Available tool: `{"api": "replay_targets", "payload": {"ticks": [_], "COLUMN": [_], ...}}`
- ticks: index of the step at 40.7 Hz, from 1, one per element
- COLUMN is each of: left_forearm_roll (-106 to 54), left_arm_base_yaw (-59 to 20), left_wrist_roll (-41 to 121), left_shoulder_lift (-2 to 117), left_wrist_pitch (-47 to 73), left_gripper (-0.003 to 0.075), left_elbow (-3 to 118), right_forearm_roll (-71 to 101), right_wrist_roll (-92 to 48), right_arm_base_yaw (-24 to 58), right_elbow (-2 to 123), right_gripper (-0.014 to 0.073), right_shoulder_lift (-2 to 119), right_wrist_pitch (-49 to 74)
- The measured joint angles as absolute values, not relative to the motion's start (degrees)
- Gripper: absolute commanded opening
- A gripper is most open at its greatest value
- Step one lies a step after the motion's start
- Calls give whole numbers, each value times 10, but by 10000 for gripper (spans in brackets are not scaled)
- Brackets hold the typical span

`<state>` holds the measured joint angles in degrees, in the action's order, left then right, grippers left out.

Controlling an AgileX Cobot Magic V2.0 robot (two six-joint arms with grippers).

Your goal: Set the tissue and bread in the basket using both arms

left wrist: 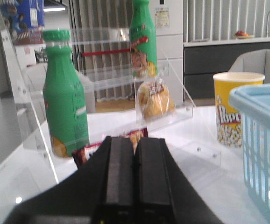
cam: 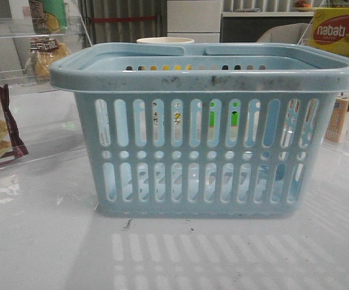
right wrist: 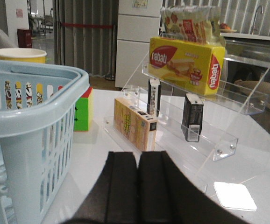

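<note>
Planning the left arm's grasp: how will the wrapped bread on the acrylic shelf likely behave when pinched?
The bread sits in clear, glossy wrap, so the film may slip or crinkle. The buns look puffy, probably light and easily squashed. It stands upright on a sloped clear shelf, so a nudge might topple it.

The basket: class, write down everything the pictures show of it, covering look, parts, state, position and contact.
The basket is pale blue, plastic-looking and rectangular, with a wide rim scuffed with dark marks. Its walls carry tall vertical slots, a row of round holes between two slot rows, and more holes under the rim. Its handles lie folded down on the rim. It stands upright on the white table; something pale and crumpled is seen inside it. Neither gripper touches it.
</note>
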<state>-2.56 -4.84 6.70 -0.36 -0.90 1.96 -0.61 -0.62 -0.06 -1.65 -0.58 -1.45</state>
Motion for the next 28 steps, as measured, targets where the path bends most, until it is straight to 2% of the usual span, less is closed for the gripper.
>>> {"api": "replay_targets", "payload": {"ticks": [5, 13, 23, 28], "left_forearm_roll": [-26, -26, -26, -26], "left_arm_base_yaw": [-48, -48, -48, -48], "left_wrist_roll": [67, 67, 67, 67], "left_shoulder_lift": [-4, 34, 172, 232], "left_wrist_pitch": [-3, 65, 231, 299], "left_gripper": [91, 91, 91, 91], "left_elbow": [80, 224, 375, 399], "right_forearm_roll": [-5, -5, -4, -4], "right_wrist_roll": [-6, -6, -6, -6], "right_arm_base_yaw": [-1, -1, -1, -1], "right_elbow": [27, 180, 334, 360], "right_gripper": [56, 56, 56, 56], "right_shoulder_lift": [-6, 7, 126, 187], "right_wrist_pitch": [5, 89, 228, 291]}}
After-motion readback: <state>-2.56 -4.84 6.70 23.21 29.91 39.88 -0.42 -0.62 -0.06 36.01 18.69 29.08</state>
